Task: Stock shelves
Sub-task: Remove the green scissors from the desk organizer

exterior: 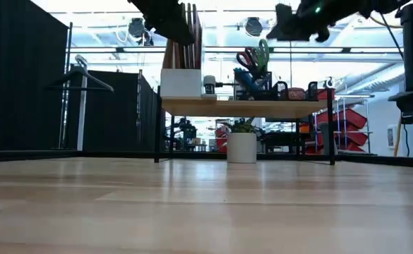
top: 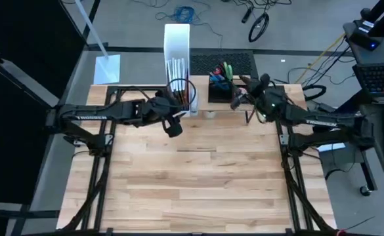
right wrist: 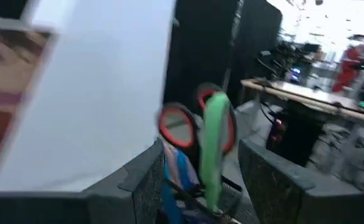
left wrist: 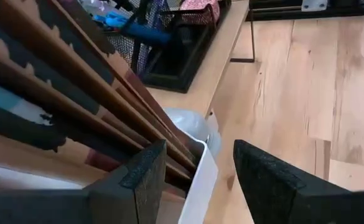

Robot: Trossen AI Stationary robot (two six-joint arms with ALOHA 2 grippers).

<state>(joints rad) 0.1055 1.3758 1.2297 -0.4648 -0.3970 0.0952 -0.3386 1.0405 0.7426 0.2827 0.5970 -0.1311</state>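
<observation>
The shelves [exterior: 245, 107], a low light-wood riser on thin black legs, stand at the table's far edge. On top are a white file box [top: 176, 49] packed with brown folders [left wrist: 76, 93] and a black organizer tray [top: 228, 85] holding red- and green-handled scissors [right wrist: 206, 127]. My left gripper [left wrist: 199, 149] hovers open over the box's near end, one finger above the folders and one outside the white wall [left wrist: 200, 180]. My right gripper [right wrist: 200, 149] is open above the tray, with the scissor handles showing between its fingers.
A small white jar [exterior: 208, 85] stands on the shelf top between box and tray. A white pot with a green plant [exterior: 241, 147] sits under the shelf. The wide wooden table [top: 198, 177] stretches toward the near edge. Cables and desks lie beyond the table.
</observation>
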